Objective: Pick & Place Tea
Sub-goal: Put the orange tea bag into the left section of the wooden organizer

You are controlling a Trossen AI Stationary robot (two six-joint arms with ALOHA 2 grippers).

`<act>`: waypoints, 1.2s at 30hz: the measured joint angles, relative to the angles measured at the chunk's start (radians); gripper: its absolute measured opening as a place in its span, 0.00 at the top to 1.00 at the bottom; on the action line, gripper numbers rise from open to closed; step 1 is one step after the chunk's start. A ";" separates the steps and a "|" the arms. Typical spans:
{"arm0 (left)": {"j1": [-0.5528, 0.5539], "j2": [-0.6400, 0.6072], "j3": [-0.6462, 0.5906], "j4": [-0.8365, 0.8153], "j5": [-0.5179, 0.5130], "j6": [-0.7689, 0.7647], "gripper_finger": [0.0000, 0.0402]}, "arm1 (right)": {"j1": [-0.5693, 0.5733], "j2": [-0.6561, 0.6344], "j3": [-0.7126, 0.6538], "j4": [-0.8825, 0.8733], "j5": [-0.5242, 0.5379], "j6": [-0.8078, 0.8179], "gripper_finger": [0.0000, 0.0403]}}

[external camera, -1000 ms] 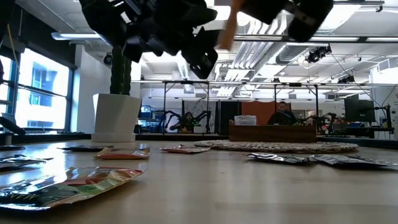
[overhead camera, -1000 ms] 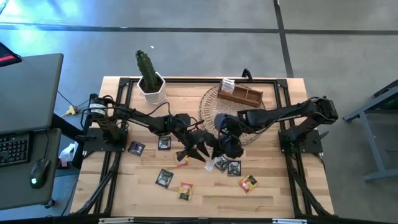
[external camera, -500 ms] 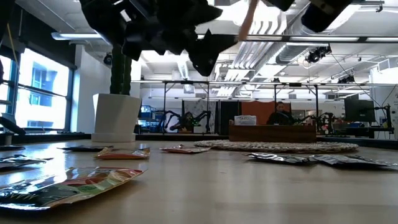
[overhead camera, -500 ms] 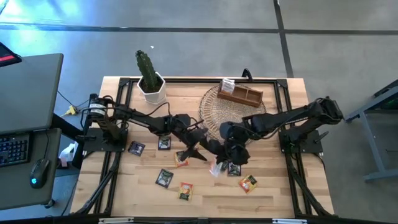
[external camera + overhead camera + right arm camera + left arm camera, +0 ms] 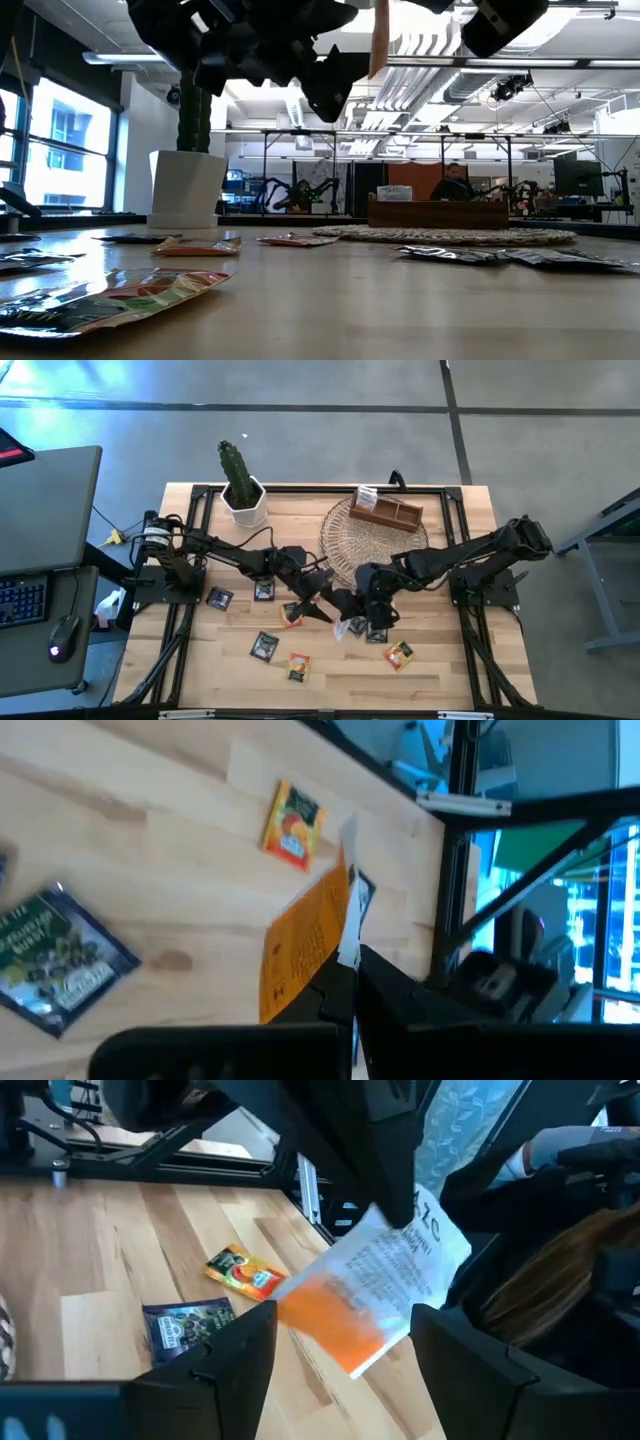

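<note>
- The right gripper point(image 5: 352, 622) hangs above the middle of the desk point(image 5: 330, 670), its jaws clamped on an orange-and-white sachet point(image 5: 375, 1290) held clear of the wood.
- In the right wrist view the held sachet shows edge-on, pinched between the dark fingers point(image 5: 335, 995).
- In the low view the same sachet hangs high above the desk, near the top of the picture.
- The left gripper point(image 5: 320, 605) hovers just beside the right one, over the desk's middle; its jaws stand apart, with the held sachet showing between the fingers point(image 5: 245, 1355) in the left wrist view, not touched by them.
- Loose tea sachets lie flat on the desk: a dark sachet point(image 5: 219, 598) near the left arm's base, another dark one point(image 5: 263, 591) beside it, and a dark one point(image 5: 264, 646) nearer the front edge.
- An orange sachet point(image 5: 298, 666) lies near the front edge, and another orange sachet point(image 5: 399, 654) lies to the right of it, well apart.
- A dark sachet point(image 5: 377, 633) lies just beside the right gripper.
- The wicker mat point(image 5: 345, 530) sits toward the back of the desk, with the wooden box point(image 5: 386, 510) on its far side.
- A cactus in a white pot point(image 5: 241, 488) stands at the back left.
</note>
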 joint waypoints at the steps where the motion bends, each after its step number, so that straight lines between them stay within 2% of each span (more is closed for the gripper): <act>1: 0.000 0.000 0.000 0.006 -0.002 0.010 0.43 | 0.000 0.000 0.000 -0.001 -0.014 0.002 1.00; 7: 0.000 0.000 0.000 0.069 0.003 0.016 0.43 | 0.001 0.000 0.000 -0.001 -0.104 -0.023 1.00; 17: 0.000 0.000 0.000 0.071 0.086 -0.037 0.43 | -0.020 0.000 0.000 -0.001 -0.072 -0.058 1.00; 22: 0.000 0.000 0.000 0.071 0.089 -0.030 0.45 | -0.030 0.001 0.000 0.005 -0.071 -0.070 1.00; 25: 0.000 0.001 0.000 0.069 0.090 -0.029 0.52 | -0.030 0.001 0.000 0.004 -0.071 -0.049 1.00; 32: 0.000 0.001 0.000 0.069 0.089 -0.029 0.77 | -0.030 0.001 0.000 0.004 -0.076 -0.026 1.00; 36: 0.000 0.001 0.000 0.061 0.084 -0.029 0.88 | -0.029 0.001 0.000 0.005 -0.075 0.041 1.00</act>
